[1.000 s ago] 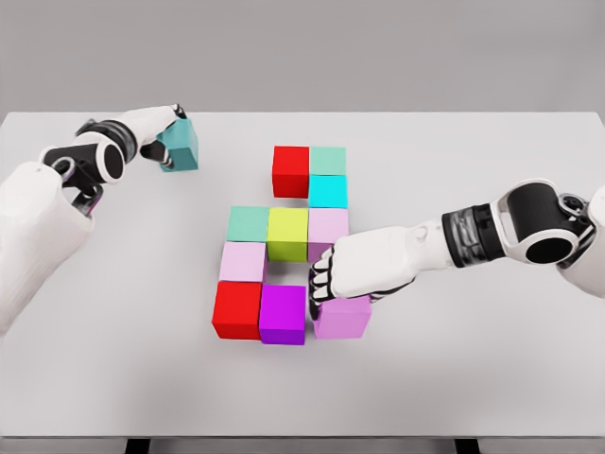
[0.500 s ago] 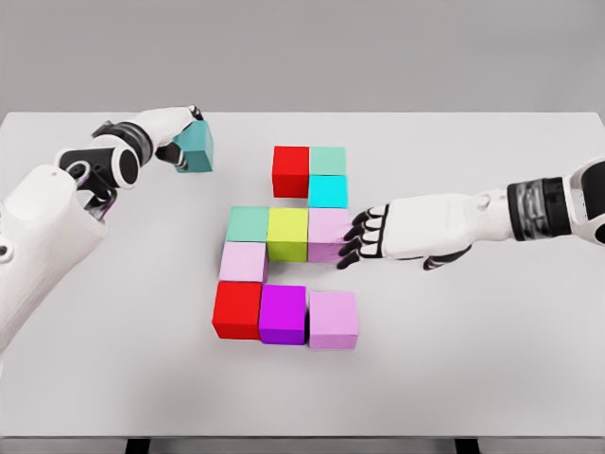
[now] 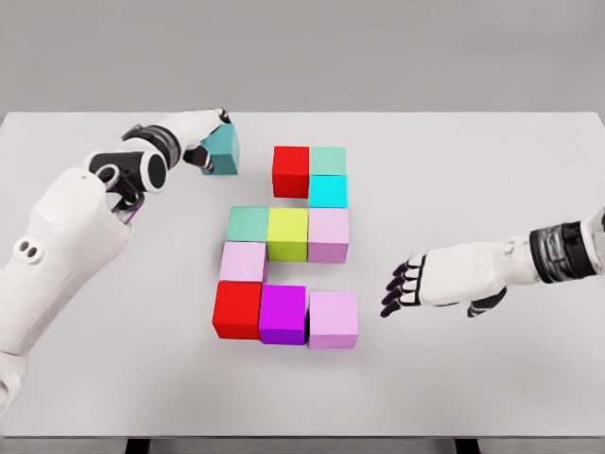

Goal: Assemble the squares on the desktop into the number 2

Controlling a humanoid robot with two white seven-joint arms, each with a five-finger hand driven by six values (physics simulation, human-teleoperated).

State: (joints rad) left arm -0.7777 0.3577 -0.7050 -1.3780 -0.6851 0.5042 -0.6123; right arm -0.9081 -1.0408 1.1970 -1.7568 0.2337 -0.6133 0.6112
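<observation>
Gripping a teal cube (image 3: pixel 222 151) in its curled fingers, the left hand (image 3: pixel 200 132) holds it toward the far edge of the white worktop (image 3: pixel 492 170), left of the red cube (image 3: pixel 291 171); whether the cube touches the surface is unclear. Ten cubes sit mid-worktop: red and pale green (image 3: pixel 328 160) in the far row, cyan (image 3: pixel 328 192) below, then green (image 3: pixel 248 224), yellow-green (image 3: pixel 287 234) and lilac (image 3: pixel 328 235), a pink cube (image 3: pixel 243 262), and red (image 3: pixel 236 309), purple (image 3: pixel 283 314) and lilac (image 3: pixel 333 320) nearest. The right hand (image 3: pixel 430 282) hovers beside that last row, fingers spread, holding nothing.
</observation>
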